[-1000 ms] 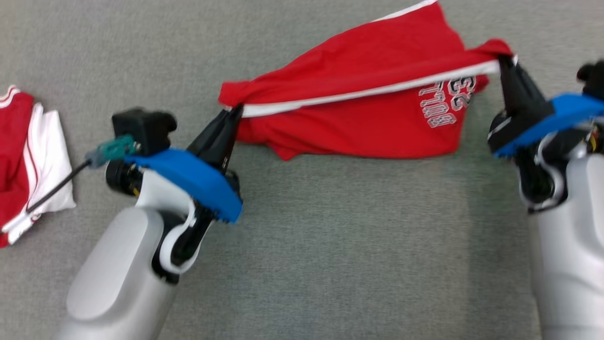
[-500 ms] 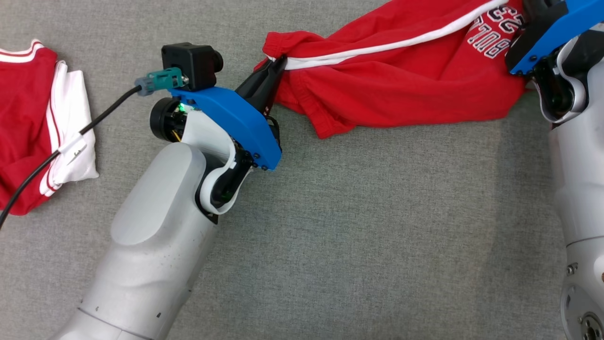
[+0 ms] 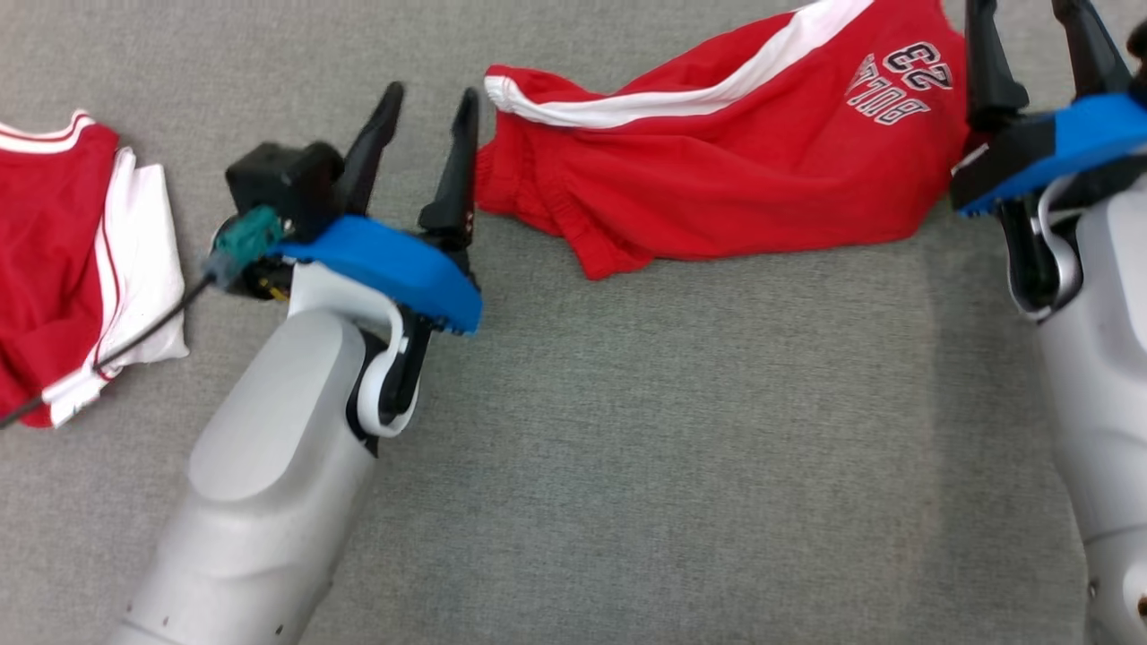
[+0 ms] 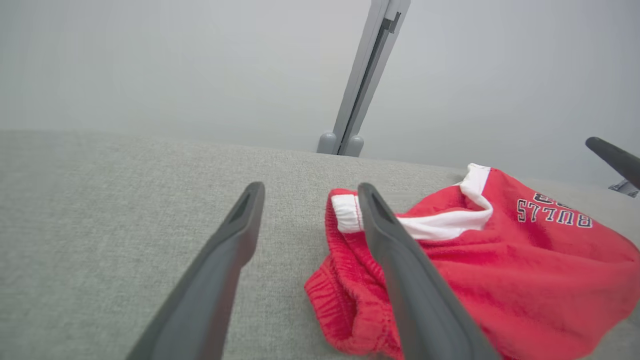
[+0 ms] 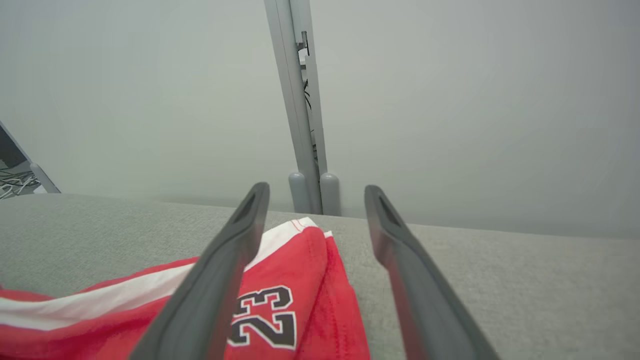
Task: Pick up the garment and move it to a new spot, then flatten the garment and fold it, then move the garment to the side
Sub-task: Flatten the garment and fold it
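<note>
The red shorts look light, soft and floppy, so I'd pinch them at the corners of the waistband and hem. They lie rumpled near the far edge of the grey surface, with a white side stripe and "23" showing. The left gripper and right gripper flank them, fingers apart and empty.

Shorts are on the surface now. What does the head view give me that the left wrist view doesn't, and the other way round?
Head view: a second red and white garment lying at the far left, with a black cable passing over it.
Left wrist view: a grey post standing behind the surface's far edge, against a pale wall.
Both: the red shorts lying loose on the grey surface, the left claw open beside their near end without gripping, and the right claw at their other end, also open.
</note>
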Motion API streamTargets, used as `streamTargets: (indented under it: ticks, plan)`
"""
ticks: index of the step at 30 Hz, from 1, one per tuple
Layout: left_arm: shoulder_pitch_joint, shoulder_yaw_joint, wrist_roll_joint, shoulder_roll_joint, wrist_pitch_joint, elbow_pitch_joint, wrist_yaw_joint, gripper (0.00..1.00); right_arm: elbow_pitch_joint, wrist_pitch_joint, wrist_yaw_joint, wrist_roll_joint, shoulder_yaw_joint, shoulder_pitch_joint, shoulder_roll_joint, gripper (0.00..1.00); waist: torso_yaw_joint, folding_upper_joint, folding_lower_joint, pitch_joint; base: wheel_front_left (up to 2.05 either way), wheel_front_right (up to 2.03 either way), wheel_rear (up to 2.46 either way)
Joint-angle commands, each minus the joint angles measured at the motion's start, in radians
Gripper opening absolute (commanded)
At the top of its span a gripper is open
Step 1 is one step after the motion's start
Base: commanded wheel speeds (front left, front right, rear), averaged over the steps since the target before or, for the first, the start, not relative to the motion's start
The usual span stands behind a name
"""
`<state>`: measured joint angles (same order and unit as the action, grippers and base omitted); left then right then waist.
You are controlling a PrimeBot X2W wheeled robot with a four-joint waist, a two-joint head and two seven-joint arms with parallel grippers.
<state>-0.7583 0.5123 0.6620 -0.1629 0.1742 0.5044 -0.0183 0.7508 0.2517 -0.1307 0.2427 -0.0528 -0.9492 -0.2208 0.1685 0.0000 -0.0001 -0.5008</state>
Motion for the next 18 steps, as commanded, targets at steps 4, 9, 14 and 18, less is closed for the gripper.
streamTargets:
  ticks: [4,9,14,18]
  plan:
    - [0.073,-0.034,-0.075,-0.042,0.074,-0.05,0.102,1.0,-0.168,0.013,0.0,0.012,0.047,0.153,0.007,1.0,-0.049,0.0,0.0001,0.042,0.0,0.0,0.0]
    - [0.177,-0.093,-0.142,-0.085,0.091,-0.14,0.177,1.0,-0.369,0.014,0.0,-0.008,0.094,0.347,0.049,1.0,-0.092,0.0,0.0001,0.081,0.0,0.0,0.0]
    - [0.312,-0.178,-0.196,-0.116,0.092,-0.249,0.191,1.0,-0.511,0.014,0.0,-0.029,0.118,0.527,0.097,1.0,-0.135,0.0,0.0001,0.121,0.0,0.0,0.0]
    - [0.378,-0.208,-0.22,-0.123,0.092,-0.276,0.191,1.0,-0.57,0.0,0.0,-0.028,0.122,0.606,0.115,1.0,-0.156,0.0,0.0001,0.136,0.0,0.0,0.0]
